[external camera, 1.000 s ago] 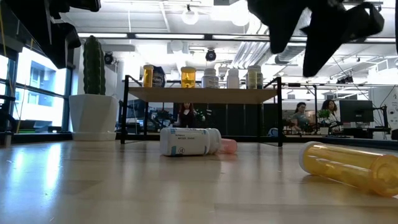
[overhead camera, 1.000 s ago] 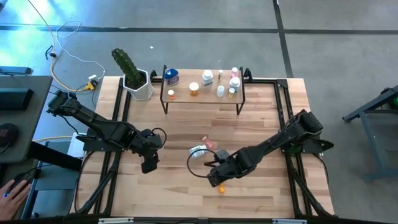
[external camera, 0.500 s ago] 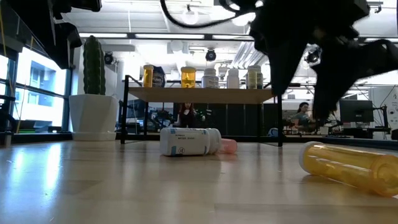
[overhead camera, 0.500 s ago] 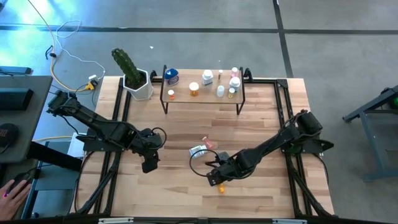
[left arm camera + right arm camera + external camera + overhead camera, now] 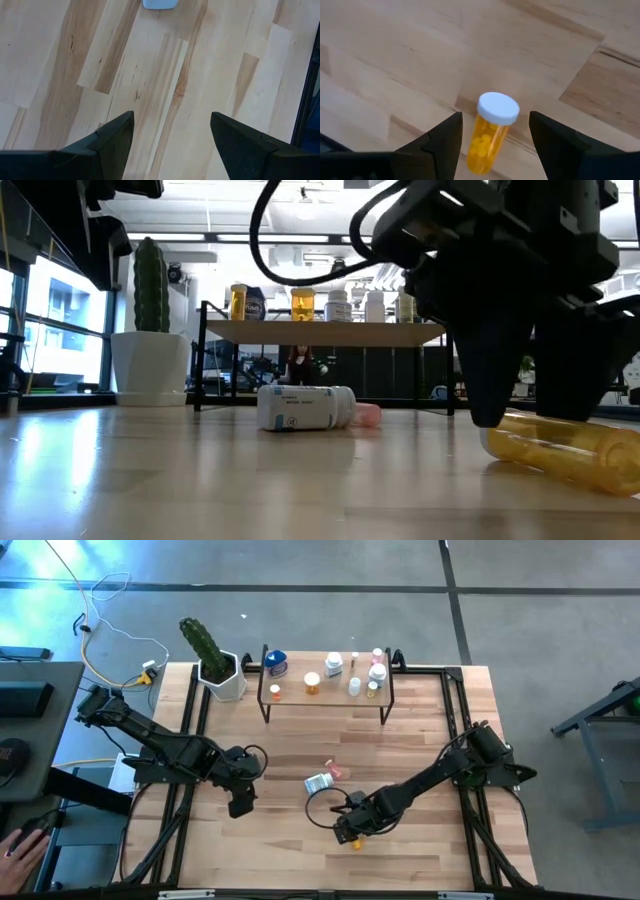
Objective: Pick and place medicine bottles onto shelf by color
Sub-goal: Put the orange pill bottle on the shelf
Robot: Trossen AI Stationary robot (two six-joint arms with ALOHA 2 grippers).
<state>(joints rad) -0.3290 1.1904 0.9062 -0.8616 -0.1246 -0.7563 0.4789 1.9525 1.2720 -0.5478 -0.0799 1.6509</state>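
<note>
1. Three bottles are lying on the surface (image 5: pixel 420 730): one orange bottle (image 5: pixel 489 134) with a white cap in the lower centre of the high view, one white bottle (image 5: pixel 303 407) with a label near the middle, and one small pink bottle (image 5: pixel 367 415) just beside the white one.
2. On the shelf (image 5: pixel 325 695), in the upper centre of the high view, about nine bottles are standing; one blue bottle (image 5: pixel 276 664) is at its left end, and white, orange and pink ones are filling the rest.
3. The right end effector (image 5: pixel 492 137) is hanging low over the orange bottle with its fingers released, one on each side of it, not closing on it.
4. The left end effector (image 5: pixel 172 132) is waiting at the centre left of the high view, also released, over bare wood.
5. One green cactus (image 5: pixel 203 648) in a white pot is standing at the upper left, beside the shelf.
6. In the low view the right arm is blocking the right part of the shelf.
7. The white bottle's label is carrying print, too small to read.
</note>
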